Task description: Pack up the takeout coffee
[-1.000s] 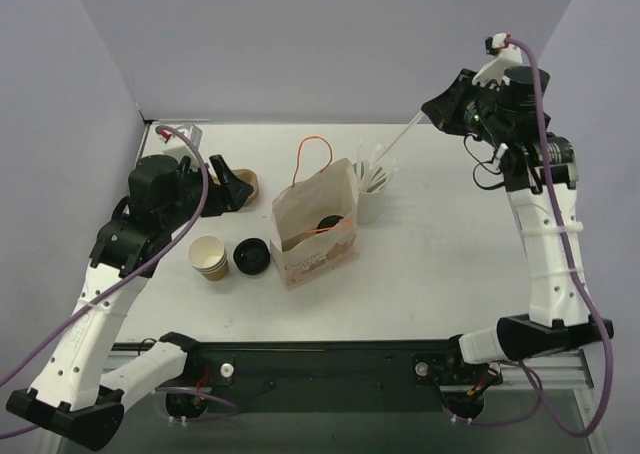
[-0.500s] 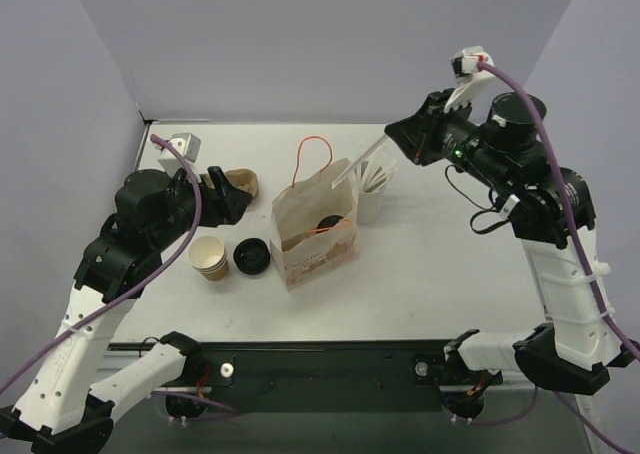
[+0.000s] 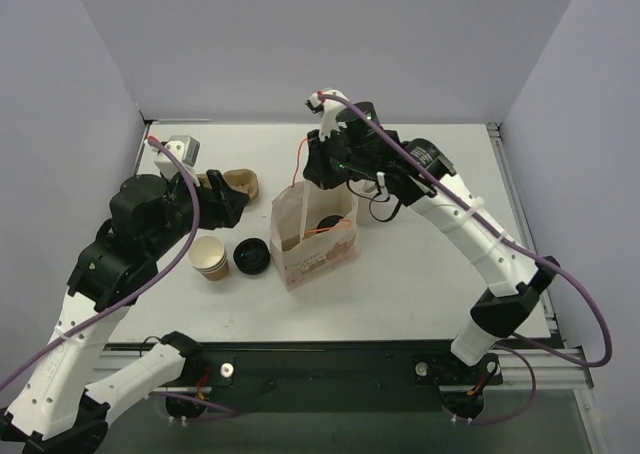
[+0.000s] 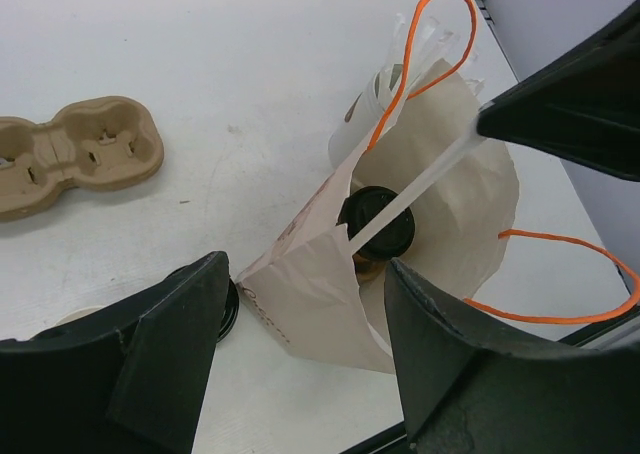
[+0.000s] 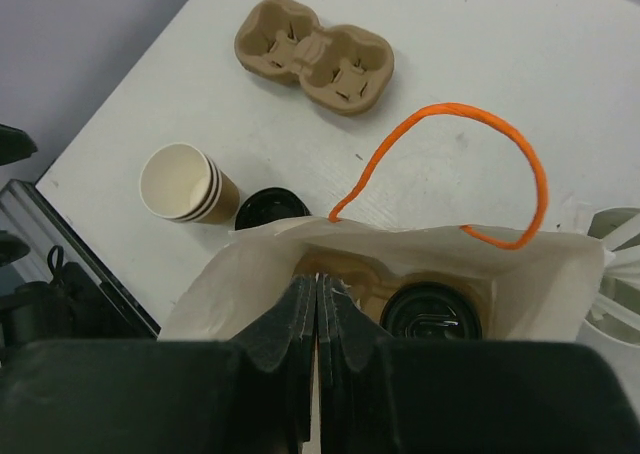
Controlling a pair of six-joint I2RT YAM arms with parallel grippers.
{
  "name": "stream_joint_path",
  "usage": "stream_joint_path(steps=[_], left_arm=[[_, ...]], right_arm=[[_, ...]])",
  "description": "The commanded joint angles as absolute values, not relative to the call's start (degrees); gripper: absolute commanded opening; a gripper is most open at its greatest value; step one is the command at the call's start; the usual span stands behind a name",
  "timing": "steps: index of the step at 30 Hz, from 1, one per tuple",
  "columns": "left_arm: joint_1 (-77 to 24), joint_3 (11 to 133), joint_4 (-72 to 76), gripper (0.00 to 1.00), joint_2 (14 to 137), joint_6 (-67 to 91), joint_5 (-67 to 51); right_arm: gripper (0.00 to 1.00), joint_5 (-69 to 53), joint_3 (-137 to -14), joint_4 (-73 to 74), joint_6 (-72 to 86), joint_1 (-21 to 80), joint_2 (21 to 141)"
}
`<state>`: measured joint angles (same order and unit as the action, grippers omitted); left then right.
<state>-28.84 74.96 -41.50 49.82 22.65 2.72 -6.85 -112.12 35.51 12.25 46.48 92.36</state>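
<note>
The takeout coffee (image 3: 327, 222), a brown cup with a black lid, stands inside the open paper bag (image 3: 313, 244) in a cardboard carrier. Its lid shows in the left wrist view (image 4: 376, 222) and the right wrist view (image 5: 432, 312). My right gripper (image 3: 322, 177) hangs over the bag's mouth, shut (image 5: 317, 279) on a white straw (image 4: 420, 189) that slants down into the bag beside the lid. My left gripper (image 3: 226, 200) is open and empty, left of the bag (image 4: 300, 304), its jaws wide apart (image 4: 305, 266).
A stack of lidless tan cups (image 3: 208, 257) and a loose black lid (image 3: 250, 257) lie left of the bag. An empty cardboard cup carrier (image 3: 235, 184) sits at the back left. A white cup of straws (image 4: 385, 94) stands right behind the bag.
My right arm has swung from high at the back right to over the bag, bringing the straw down into its mouth. The left arm has barely moved.
</note>
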Motion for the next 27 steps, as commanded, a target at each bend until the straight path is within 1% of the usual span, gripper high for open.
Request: stream_joint_path(steps=[1,2,3,6,7,8,12,14,15,17,18,19,20,24,25,27], left_arm=[[-30.0,77.0,-41.0,0.73,49.5,21.1,4.5],[-30.2,76.7,-40.9,0.73,49.4,20.8,4.7],[-30.5,76.6,-40.4,0.73,49.2,20.7,4.8],[-30.7,76.2,-40.1,0.73,48.9,20.3,5.8],[-30.8,76.2,-40.1,0.73,48.7,20.2,5.7],[-30.8,76.2,-40.1,0.73,48.7,20.1,5.7],[-31.1,76.9,-40.0,0.73,48.9,19.7,5.9],[-31.2,77.0,-39.8,0.74,48.7,19.3,6.0],[-31.3,77.0,-39.8,0.73,48.7,19.2,5.8],[-31.3,76.8,-39.3,0.74,48.3,19.0,5.2],[-31.3,76.7,-39.1,0.74,48.2,18.9,4.8],[-31.3,76.4,-38.9,0.74,48.0,18.9,4.4],[-31.3,76.0,-38.4,0.74,47.9,19.2,3.4],[-31.3,73.8,-36.8,0.79,47.1,20.9,0.0],[-31.3,73.3,-36.5,0.87,46.6,21.4,0.0],[-31.3,71.0,-35.6,0.88,45.8,21.9,-2.0]], right_arm=[[0.02,-6.8,-117.0,38.8,12.1,47.8,94.7],[0.02,-6.9,-116.8,38.9,12.1,48.1,95.3],[0.07,-6.8,-116.5,38.8,12.1,48.9,95.4],[0.11,-6.2,-115.7,38.9,12.2,49.4,96.2],[0.16,-6.3,-115.6,38.9,12.6,49.7,96.3],[0.19,-6.4,-115.6,39.0,13.0,49.9,96.2],[0.38,-4.1,-116.0,39.7,13.4,49.8,95.1],[0.40,-2.6,-115.8,40.4,13.5,50.0,93.6],[0.47,-0.9,-115.6,40.7,14.0,49.9,92.9],[0.56,1.5,-114.0,41.3,14.8,49.8,90.4],[0.75,2.5,-112.9,41.5,15.9,49.8,89.2],[0.91,4.2,-111.6,41.5,16.4,49.7,86.7],[1.00,5.3,-110.4,41.7,17.0,49.9,85.1],[1.00,10.1,-100.9,41.7,23.0,50.0,77.5],[1.00,11.2,-99.2,41.7,26.3,50.0,74.3],[1.00,15.4,-94.6,41.7,29.5,50.0,70.9]])
